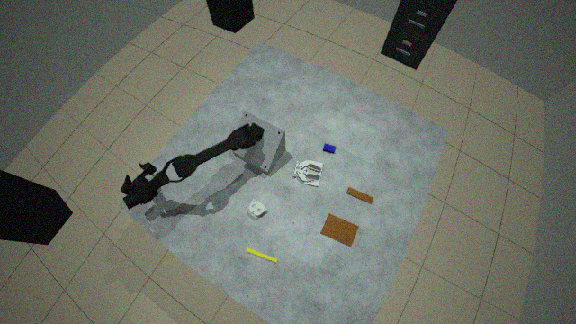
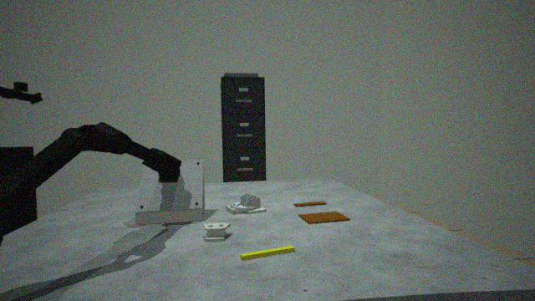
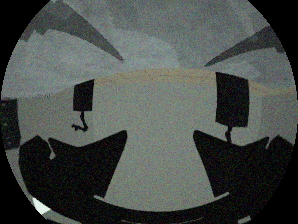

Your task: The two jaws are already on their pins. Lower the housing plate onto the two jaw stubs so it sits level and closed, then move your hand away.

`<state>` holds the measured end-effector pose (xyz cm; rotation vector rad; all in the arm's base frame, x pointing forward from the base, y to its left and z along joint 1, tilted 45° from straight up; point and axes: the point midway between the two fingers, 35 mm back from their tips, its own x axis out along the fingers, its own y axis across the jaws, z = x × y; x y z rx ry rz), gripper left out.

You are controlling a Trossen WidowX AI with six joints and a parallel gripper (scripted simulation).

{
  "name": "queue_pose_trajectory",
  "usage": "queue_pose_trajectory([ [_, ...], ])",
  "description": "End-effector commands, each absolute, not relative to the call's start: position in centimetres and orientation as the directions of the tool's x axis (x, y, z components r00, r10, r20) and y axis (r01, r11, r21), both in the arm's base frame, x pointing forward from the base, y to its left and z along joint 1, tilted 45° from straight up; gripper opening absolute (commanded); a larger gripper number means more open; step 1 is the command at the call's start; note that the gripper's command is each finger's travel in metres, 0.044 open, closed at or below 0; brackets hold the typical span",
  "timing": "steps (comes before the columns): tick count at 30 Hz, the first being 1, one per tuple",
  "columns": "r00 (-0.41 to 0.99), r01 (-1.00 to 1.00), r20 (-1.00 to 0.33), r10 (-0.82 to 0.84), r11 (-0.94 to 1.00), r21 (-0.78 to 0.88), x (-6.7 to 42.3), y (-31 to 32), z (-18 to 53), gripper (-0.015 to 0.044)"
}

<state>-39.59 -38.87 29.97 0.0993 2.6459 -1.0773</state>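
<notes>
My gripper (image 1: 133,172) (image 3: 160,135) is open and empty, held high at the far left, away from the parts; it is outside the exterior view. The white piece that looks like the housing plate (image 1: 257,213) (image 2: 216,226) shows two dark round marks on top. It sits level on a small pale block or body, apart from the jaws. The two jaws (image 1: 310,170) (image 2: 250,201) appear as grey raised shapes on a white base plate (image 1: 316,182) (image 2: 259,210). Their pins and stubs are too small to make out.
A grey bracket (image 1: 274,141) (image 2: 193,181) stands by my arm's base. A yellow bar (image 1: 262,255) (image 2: 267,252), a brown square (image 1: 340,229) (image 2: 323,217), a brown strip (image 1: 360,195) (image 2: 309,204) and a blue block (image 1: 329,148) lie around the white pieces.
</notes>
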Motion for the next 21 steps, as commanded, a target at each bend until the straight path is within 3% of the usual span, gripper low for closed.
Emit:
queue_pose_trajectory([
  [1, -0.958, 0.168, -0.284, -0.042, 0.719, -0.674, -39.6, -38.9, 30.0, 0.0426],
  [21, -0.914, 0.116, -0.330, -0.236, 0.627, -0.770, -32.9, -42.7, 30.6, 0.0440],
])
